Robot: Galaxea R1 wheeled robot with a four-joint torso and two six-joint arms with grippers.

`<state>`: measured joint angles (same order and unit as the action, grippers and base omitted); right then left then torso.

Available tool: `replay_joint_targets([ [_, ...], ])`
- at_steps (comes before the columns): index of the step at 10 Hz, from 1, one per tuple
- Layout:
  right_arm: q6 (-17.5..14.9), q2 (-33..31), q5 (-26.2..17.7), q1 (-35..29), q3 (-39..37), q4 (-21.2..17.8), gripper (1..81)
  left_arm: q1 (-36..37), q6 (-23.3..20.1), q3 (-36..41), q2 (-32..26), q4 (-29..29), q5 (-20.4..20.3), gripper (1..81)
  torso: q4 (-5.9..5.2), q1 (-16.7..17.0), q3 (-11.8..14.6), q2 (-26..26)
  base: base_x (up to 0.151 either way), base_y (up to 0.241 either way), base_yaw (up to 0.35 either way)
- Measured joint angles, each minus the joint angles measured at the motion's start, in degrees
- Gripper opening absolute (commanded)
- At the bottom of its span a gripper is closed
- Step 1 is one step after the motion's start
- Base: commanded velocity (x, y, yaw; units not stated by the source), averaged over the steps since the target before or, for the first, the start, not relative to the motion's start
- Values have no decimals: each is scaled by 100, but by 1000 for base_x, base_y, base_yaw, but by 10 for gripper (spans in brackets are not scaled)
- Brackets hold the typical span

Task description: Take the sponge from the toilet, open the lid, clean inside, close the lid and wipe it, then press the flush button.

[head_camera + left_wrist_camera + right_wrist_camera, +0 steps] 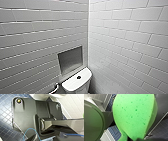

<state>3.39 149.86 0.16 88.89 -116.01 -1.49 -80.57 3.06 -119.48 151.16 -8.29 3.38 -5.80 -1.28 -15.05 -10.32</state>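
Head view: toilet (75, 85) bottom centre, flush button (79, 77) on top. Right wrist: sponge (134, 115) mid-frame. I can't tell the left gripper's state; right is nearly closed, likely on the sponge.

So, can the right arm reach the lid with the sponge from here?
Probably yes. In the right wrist view the sponge hangs close beside the lid, with the lid's rounded white surface unobstructed. I cannot tell whether they already touch.

Toilet (76, 84) cut off by bottom edge, bowl unseen; button (79, 77) tiny. Blurred metal piece (55, 88) beside it, cropped, unclear what. Sponge (134, 115) cropped by edges; lid (91, 121) too. Green sliver (83, 115) in left wrist view, unidentifiable.
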Motion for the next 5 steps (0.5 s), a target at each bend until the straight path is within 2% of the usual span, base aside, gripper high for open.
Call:
replay_joint_targets([
  [2, 0, -328, 30, -2, 440, -2, 10, 276, 0, 774, -579, 17, 6, 811, 0, 2, -144, 0, 0, 0, 0],
  [5, 7, -896, 140, -44, 1157, -2, 10, 844, 22, 1959, -1352, 41, 89, 811, 0, 0, -523, 2, 0, 0, 0],
])
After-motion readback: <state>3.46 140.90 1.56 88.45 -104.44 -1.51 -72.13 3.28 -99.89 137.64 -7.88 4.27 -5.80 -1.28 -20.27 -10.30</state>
